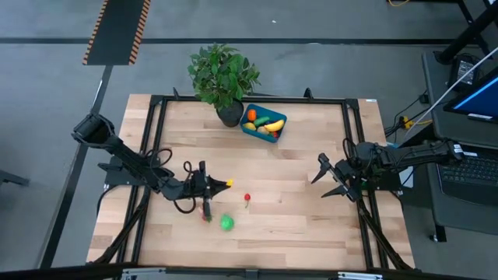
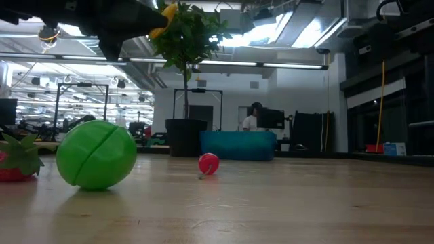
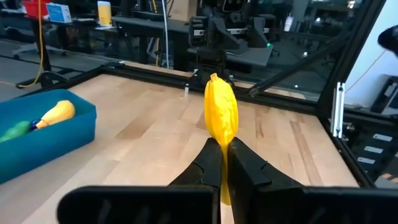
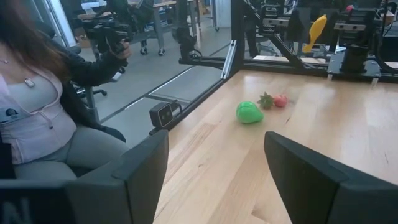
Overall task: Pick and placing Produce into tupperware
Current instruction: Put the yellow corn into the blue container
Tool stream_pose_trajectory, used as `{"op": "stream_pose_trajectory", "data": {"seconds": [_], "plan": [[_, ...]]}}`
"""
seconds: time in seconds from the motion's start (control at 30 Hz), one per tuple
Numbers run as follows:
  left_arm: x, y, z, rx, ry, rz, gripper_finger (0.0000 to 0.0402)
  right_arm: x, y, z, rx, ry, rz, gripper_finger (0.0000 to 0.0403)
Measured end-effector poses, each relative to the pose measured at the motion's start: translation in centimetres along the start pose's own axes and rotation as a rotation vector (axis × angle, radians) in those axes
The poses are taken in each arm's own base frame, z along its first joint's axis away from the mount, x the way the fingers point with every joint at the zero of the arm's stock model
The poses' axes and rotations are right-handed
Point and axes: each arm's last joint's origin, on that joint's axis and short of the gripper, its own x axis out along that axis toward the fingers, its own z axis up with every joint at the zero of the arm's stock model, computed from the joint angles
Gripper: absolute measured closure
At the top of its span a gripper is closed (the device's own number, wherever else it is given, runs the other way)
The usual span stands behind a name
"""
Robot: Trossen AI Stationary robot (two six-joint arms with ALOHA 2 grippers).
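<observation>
- My left gripper [image 1: 220, 184] was clenched on the yellow banana [image 3: 221, 113], raised above the wood, its tip sticking up past my fingertips.
- Just beside it on the table [image 1: 296, 225] lay a green ball-shaped piece [image 1: 226, 222], a strawberry [image 2: 15, 163] and a small red piece [image 1: 247, 198].
- I could read no writing or labels.
- Bare boards stretched to the teal tupperware [image 1: 263, 124] at the far edge, beside the potted plant [image 1: 222, 74].
- My right gripper [image 1: 330, 178] waited spread and empty near the right edge.
</observation>
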Motion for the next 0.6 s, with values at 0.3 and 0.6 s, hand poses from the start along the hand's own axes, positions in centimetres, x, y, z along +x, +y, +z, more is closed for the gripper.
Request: {"op": "stream_pose_trajectory", "data": {"seconds": [0.3, 0.6], "plan": [[5.2, -2.4, 0.5, 0.128, 0.137, 0.11, 0.0399, 0.0, 0.0, 0.0, -0.001, -0.001, 0.0, 0.0137], [11.0, -2.0, 1.9, 0.118, 0.136, 0.232, 0.0399, 0.0, 0.0, 0.0, 0.006, 0.004, -0.001, 0.0137]]}}
